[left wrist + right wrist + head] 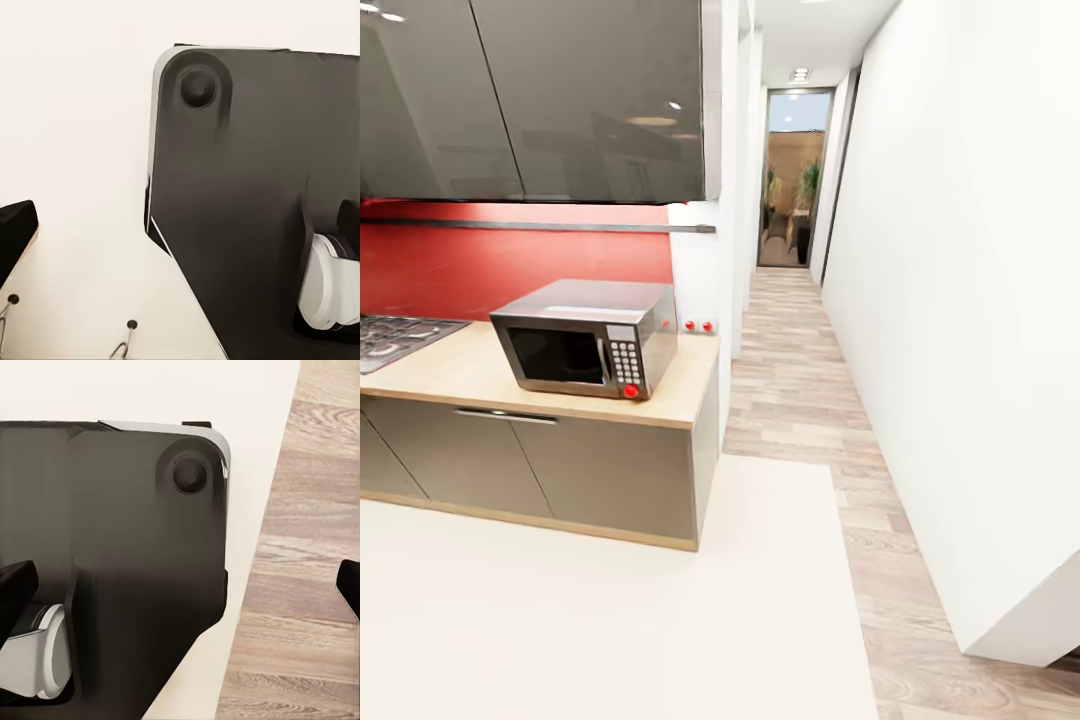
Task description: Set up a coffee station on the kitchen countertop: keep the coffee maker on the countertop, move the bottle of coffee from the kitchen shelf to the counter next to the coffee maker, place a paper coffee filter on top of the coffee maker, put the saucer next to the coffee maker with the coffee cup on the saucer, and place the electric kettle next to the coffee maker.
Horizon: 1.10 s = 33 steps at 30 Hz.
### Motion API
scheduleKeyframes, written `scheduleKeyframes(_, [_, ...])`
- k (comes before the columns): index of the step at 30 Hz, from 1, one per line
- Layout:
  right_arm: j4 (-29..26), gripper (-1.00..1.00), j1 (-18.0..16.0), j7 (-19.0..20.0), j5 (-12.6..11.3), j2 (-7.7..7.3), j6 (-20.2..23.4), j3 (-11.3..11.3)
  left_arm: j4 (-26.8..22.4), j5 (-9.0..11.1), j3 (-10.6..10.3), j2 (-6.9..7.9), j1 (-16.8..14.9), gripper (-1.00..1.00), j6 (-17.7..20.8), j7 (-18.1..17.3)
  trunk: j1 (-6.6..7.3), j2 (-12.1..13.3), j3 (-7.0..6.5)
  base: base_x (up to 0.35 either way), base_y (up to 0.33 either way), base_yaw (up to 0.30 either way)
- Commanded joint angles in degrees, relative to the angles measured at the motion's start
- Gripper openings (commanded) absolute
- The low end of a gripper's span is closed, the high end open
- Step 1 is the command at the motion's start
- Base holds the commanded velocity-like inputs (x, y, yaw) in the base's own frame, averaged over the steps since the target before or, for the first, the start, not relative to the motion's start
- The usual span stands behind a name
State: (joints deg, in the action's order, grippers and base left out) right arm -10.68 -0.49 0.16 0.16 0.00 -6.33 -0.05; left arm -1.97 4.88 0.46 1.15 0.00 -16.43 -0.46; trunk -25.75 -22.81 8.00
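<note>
The end of the kitchen countertop [460,375] is at the left of the head view, light wood over grey cabinet fronts. The kitchen shelf [540,227], a thin dark board, runs along the red wall above it. The coffee maker, bottle of coffee, paper coffee filter, saucer, coffee cup and electric kettle are out of view. My left gripper [180,225] and right gripper [180,592] hang open over my own dark base, their black fingertips [15,585] at the picture edges, nothing between them.
A steel microwave [585,340] stands at the counter's end and a hob [390,340] lies further left. Glossy grey wall cabinets [560,100] hang above. A wood-floored hallway [800,380] leads away along a white wall [960,300]. The white lower joint of my torso is below.
</note>
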Motion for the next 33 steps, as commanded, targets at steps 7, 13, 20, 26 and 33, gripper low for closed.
scheduleKeyframes(7, [0.0, 1.00, 0.0, 0.0, 0.0, 0.00, -0.2, 0.0, 0.0, 0.5, 0.0, 0.00, 0.0, 1.00, -0.1, -0.1, -0.03, -0.1, 0.10, 0.000, 0.000, 0.278])
scheduleKeyframes(13, [0.0, 1.00, 0.0, 0.0, 0.0, 0.00, -0.2, 0.0, 0.0, 0.5, 0.0, 0.00, 0.0, 1.00, -0.1, -0.1, -0.03, -0.1, 0.10, 0.000, 0.000, 0.278])
scheduleKeyframes(20, [0.0, 1.00, 0.0, 0.0, 0.0, 0.00, -0.2, 0.0, 0.0, 0.5, 0.0, 0.00, 0.0, 1.00, -0.1, -0.1, -0.03, -0.1, 0.10, 0.000, 0.000, 0.278])
scheduleKeyframes(26, [0.0, 1.00, 0.0, 0.0, 0.0, 0.00, -0.2, 0.0, 0.0, 0.5, 0.0, 0.00, 0.0, 1.00, -0.1, -0.1, -0.03, -0.1, 0.10, 0.000, 0.000, 0.278])
scheduleKeyframes(33, [0.0, 1.00, 0.0, 0.0, 0.0, 0.00, -0.2, 0.0, 0.0, 0.4, 0.0, 0.00, 0.0, 1.00, -0.1, -0.1, -0.03, -0.1, 0.10, 0.000, 0.000, 0.278])
